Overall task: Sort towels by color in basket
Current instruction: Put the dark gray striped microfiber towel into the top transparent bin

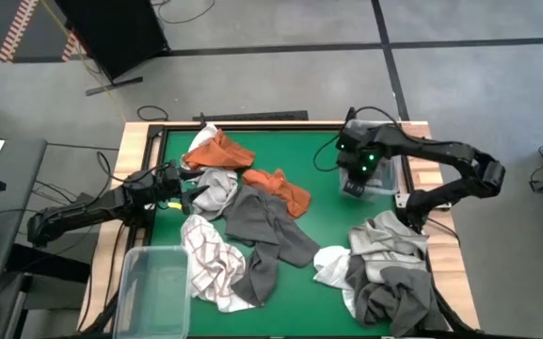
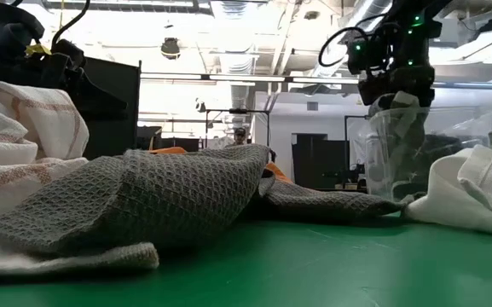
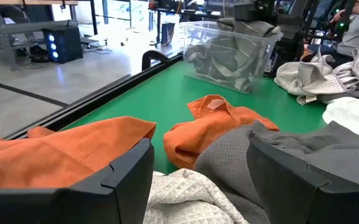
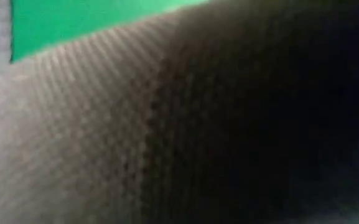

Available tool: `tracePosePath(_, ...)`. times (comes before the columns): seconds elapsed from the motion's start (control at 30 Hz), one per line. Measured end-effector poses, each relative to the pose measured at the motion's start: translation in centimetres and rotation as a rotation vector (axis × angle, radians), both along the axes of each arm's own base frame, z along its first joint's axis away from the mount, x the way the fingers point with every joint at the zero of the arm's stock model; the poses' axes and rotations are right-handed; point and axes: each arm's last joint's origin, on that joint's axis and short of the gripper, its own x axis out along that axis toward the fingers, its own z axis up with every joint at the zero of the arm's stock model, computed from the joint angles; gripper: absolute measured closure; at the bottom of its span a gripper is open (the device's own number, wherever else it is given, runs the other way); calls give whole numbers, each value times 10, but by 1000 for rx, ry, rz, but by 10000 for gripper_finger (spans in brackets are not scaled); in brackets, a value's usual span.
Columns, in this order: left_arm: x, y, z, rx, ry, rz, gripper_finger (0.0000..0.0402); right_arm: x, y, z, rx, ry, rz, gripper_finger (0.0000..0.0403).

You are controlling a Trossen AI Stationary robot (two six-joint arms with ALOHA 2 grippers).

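Right claw [image 1: 354, 179]: at the far right of the table, reaching down into a clear bin [image 1: 382, 177]; fingers drawn nearly together, apparently pinching grey cloth, though the fingers themselves are hidden from the right wrist view.
Right wrist camera: filled with a grey waffle-weave towel [image 4: 135, 124] pressed close; a sliver of green table [image 4: 73, 18] shows beyond it.
Clear bin: in the left wrist view it holds crumpled grey towels [image 3: 229, 56].
Left claw [image 3: 198, 180]: low over the left-centre heap, fingers spread wide, holding nothing; cloth lies between and under them.
Under the left claw: a rust-orange towel [image 1: 216, 151], a light grey towel [image 1: 216, 188] and a dark grey towel [image 1: 266, 226] just beside it.
Middle of table: a second rust-orange towel [image 1: 285, 188], touching the dark grey one.
Near left: a white checked towel [image 1: 210, 259] draped beside an empty clear bin [image 1: 153, 287].
Near right: a pile of white and grey towels [image 1: 384, 273].
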Motion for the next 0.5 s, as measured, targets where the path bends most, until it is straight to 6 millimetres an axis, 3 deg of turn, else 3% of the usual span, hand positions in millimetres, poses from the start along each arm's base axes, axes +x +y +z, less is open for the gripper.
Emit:
tracePosePath(0.13,0,0,0,0,-1,0,157,1,2,0,-37,11,35,344)
tracePosePath(0.5,0,0,0,0,0,0,157,-17,-30,-7,-107,35,-140,344)
